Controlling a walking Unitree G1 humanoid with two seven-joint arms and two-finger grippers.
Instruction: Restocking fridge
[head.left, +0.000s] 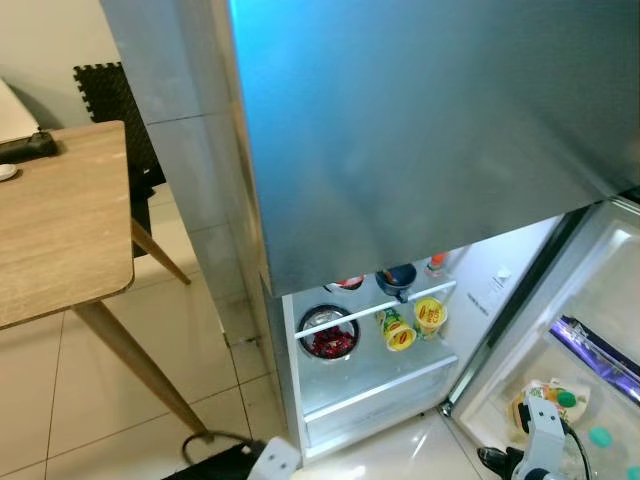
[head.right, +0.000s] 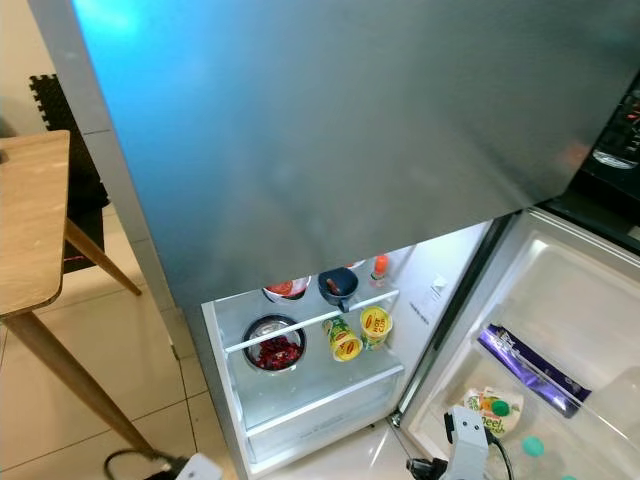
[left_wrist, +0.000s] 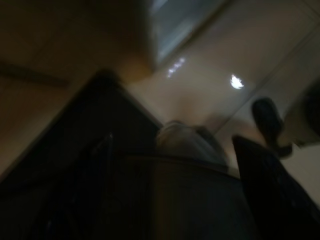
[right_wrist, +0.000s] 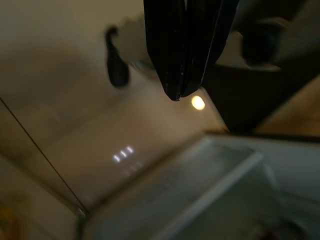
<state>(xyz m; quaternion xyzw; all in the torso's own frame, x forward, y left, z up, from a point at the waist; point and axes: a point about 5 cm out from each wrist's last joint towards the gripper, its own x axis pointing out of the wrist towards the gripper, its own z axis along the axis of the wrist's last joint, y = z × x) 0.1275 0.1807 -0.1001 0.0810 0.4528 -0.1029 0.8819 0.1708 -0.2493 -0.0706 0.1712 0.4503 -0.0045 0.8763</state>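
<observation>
Fridge (head.left: 400, 130): stainless-steel front, seen from above; lower compartment lit, its door (head.right: 560, 330) swung wide on the robot's right.

Glass shelf (head.left: 375, 308): carries a dark blue cup (head.left: 398, 277), a red-capped bottle (head.left: 436, 264) near the inner right wall, and a bowl with red contents (head.right: 285, 289) at the shelf's left.

Level below the shelf: a steel bowl of red food (head.left: 328, 335) on the left; two yellow cups (head.left: 398, 331) side by side just to its right, tilted. A white drawer (head.left: 380, 405) sits under them.

Door bin: a long purple packet (head.right: 530, 368) lies across the upper ledge; below it a white-and-yellow pack with a green cap (head.right: 493, 408) and a loose teal cap (head.right: 533, 446).

Right tool (right_wrist: 181, 95): two black fingers pressed together, holding nothing, hanging over the pale tiled floor (right_wrist: 100, 135) beside the drawer front. The right arm (head.right: 462, 450) shows low, in front of the door bin.

Left tool: wrist view dark and blurred; cannot tell whether its fingers are apart.

Wooden tabletop (head.left: 55, 215): stands left of the fridge on slanted legs; a black foam mat is behind it.
</observation>
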